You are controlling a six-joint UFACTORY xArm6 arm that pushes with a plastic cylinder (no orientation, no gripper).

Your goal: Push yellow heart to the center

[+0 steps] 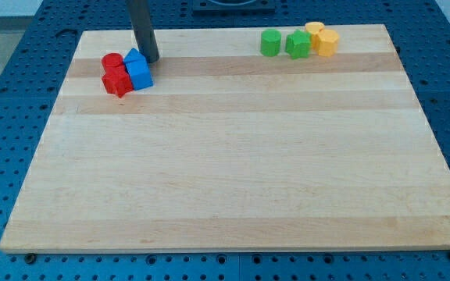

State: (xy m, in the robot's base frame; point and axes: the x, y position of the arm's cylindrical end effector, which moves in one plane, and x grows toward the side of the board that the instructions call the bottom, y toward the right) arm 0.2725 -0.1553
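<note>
Two yellow blocks sit at the view's top right of the wooden board (233, 164). One is a yellow heart-like block (327, 42). The other is a yellow hexagon block (313, 30) just in front of it. My tip (150, 59) is far from them at the view's top left. It touches the top right side of a blue block (139, 73).
A green cylinder (269, 42) and a green star-like block (297, 44) stand just left of the yellow blocks. A second blue block (133, 56), a red cylinder (112, 62) and a red star-like block (117, 81) cluster by my tip.
</note>
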